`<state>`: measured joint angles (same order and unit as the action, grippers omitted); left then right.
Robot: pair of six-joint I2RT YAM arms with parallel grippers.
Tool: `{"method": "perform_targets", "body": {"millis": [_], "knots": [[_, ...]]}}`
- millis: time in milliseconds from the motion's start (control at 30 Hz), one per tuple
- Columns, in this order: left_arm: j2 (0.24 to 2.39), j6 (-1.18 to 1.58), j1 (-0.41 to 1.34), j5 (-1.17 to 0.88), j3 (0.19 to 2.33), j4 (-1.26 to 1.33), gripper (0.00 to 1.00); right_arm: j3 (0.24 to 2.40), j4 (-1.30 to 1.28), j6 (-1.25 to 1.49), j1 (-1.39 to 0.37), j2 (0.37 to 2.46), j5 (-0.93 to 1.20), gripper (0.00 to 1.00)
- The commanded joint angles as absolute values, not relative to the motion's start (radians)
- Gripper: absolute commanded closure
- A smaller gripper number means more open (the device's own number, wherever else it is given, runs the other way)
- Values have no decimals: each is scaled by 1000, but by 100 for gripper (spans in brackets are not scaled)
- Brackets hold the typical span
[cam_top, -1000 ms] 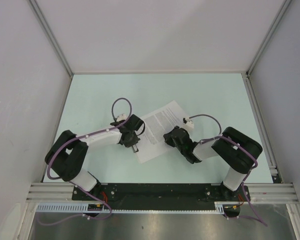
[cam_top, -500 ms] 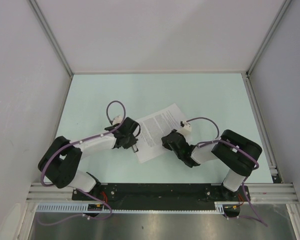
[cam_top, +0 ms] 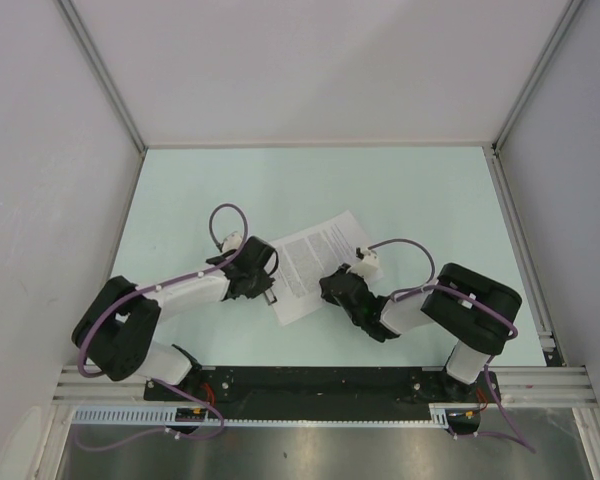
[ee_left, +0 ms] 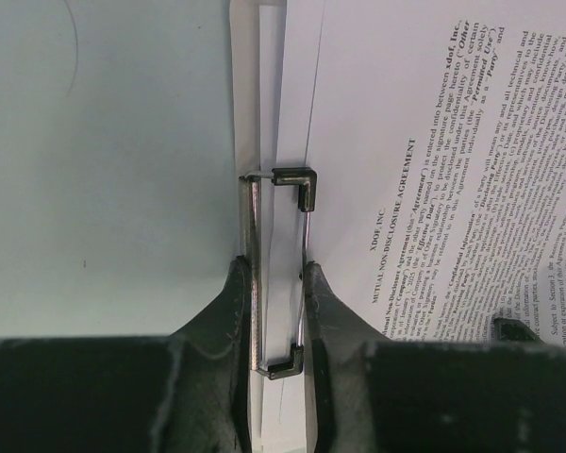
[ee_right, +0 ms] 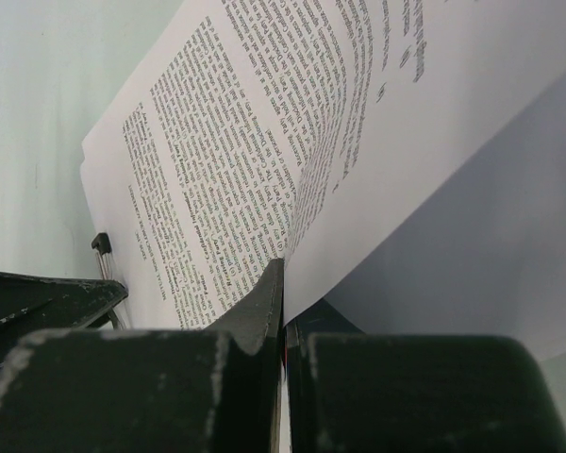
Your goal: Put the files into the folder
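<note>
The files lie as a slanted stack of printed sheets at mid-table, over the folder, of which only a white edge strip shows. My left gripper is shut on the folder's wire clip, one finger against each silver wire. The top page lies just right of the clip. My right gripper is shut on the near edge of the files and lifts that edge, so the page curls upward. From above, the left gripper and the right gripper face each other across the stack's lower corner.
The pale green table is walled by white panels at the left, back and right, with aluminium rails along its edges. The arms' bases sit on the black bar at the near edge. The clip's end shows in the right wrist view.
The right arm has slid left, carrying its edge of the files toward the clip. The left arm's elbow has swung left and lower while its gripper stayed at the clip.
</note>
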<state>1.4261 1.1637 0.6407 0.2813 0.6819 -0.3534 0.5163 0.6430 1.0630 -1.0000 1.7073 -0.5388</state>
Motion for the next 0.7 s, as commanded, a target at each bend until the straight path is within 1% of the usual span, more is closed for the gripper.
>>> {"method": "perform_targets", "body": {"millis": [0,267,667], "knots": [[1411,1204,640,264,632,-385,100,491,687,1040,-1008,1704,-601,100],[1387,1190,650,290,623,-388,100,466,834,970,-1002,1746,-523,100],[1397,1181,658,296,637,-406,100,465,883,962,-1000,1769,-482,100]]}}
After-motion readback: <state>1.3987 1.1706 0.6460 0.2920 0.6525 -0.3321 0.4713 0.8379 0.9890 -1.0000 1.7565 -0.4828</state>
